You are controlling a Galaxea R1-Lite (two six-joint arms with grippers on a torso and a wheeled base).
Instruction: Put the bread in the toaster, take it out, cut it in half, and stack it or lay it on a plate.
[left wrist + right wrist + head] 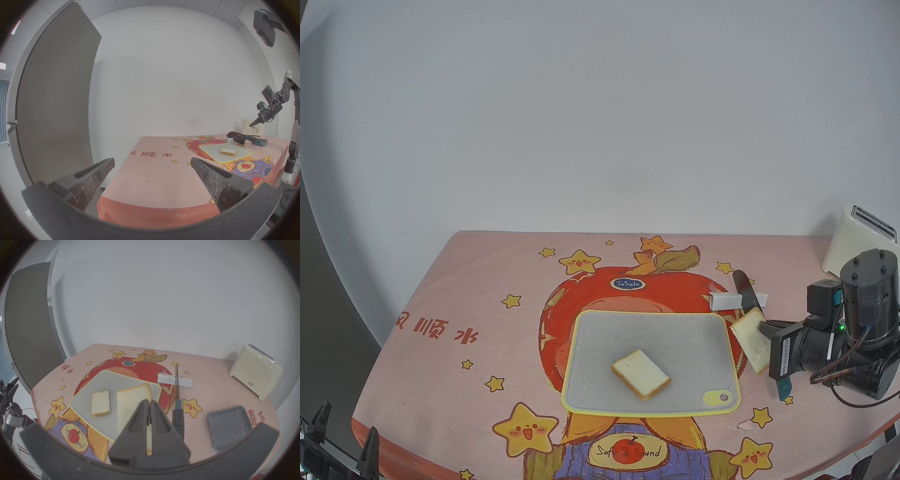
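At three o'clock off the cutting board (pixel 687 331), the right gripper (pixel 767 344) is clenched on one bread half (pixel 751 336), held above the table. The other half (pixel 640 374) lies mid-board. The toaster (pixel 859 240) stands at two o'clock. At eight o'clock, the left gripper (pixel 152 161) gapes, released.

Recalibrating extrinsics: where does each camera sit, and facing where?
Head: on the head, facing forward-down at the table; right gripper at right, left gripper bottom-left.
Left wrist: off the table's left corner, facing across it; own open fingers ahead.
Right wrist: above the table's right side, facing the cutting board; fingers shut on a bread half.
Shared: all show the board's bread piece.
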